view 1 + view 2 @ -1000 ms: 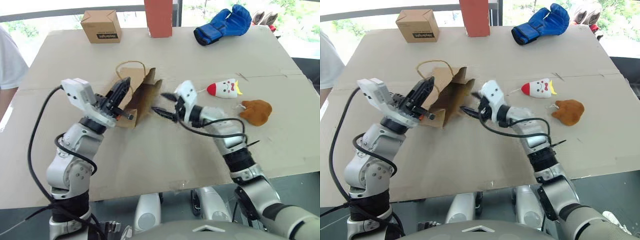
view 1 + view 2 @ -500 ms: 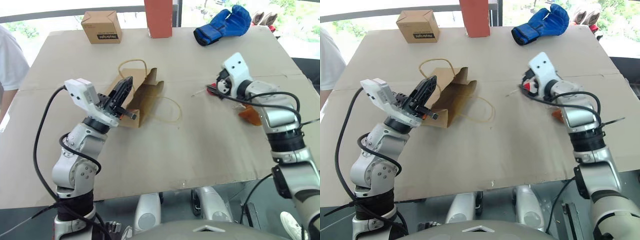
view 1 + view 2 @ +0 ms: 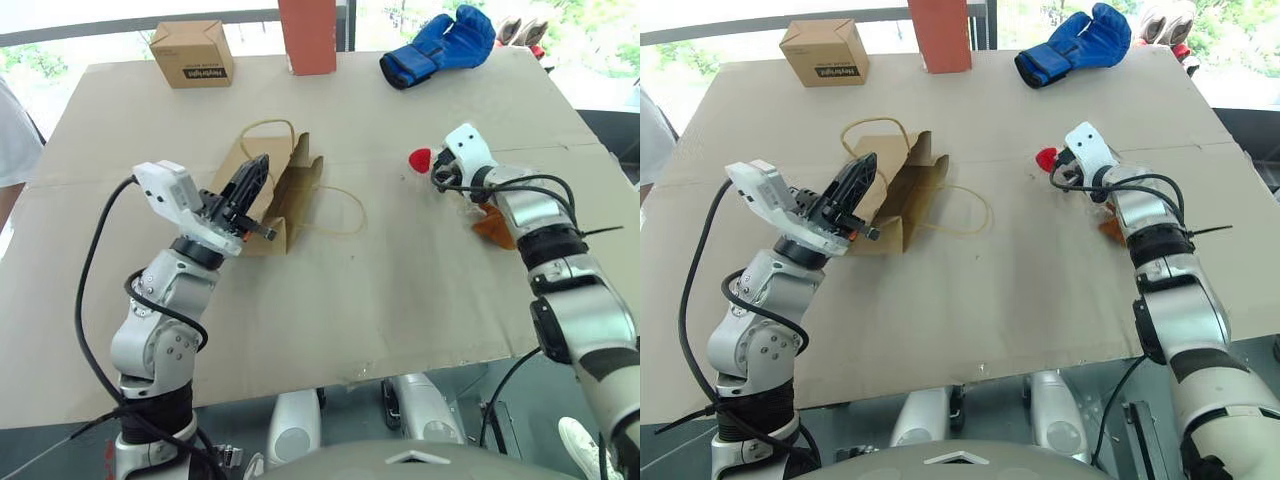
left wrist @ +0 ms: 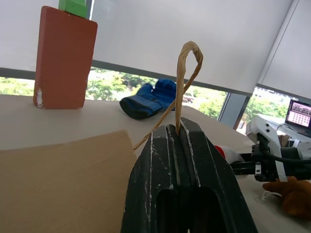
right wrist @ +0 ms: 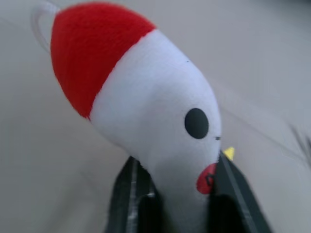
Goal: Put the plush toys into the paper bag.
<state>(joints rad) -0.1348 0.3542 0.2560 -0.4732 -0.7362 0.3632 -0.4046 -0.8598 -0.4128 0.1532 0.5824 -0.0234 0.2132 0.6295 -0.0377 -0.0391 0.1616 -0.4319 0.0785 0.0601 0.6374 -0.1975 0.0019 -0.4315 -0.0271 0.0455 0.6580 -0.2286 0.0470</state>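
Bare table (image 3: 400, 270) lies open between the paper bag (image 3: 290, 190) and the right gripper (image 3: 437, 172). 1 loose bag handle (image 3: 345, 212) loops across that stretch.

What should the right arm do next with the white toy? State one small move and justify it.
Probably lift the white cone toy slightly off the table. The right gripper is shut on the toy's body, its red tip sticking out, and the left gripper holds the paper bag by a handle. A small lift would likely confirm the grip before carrying it toward the bag.
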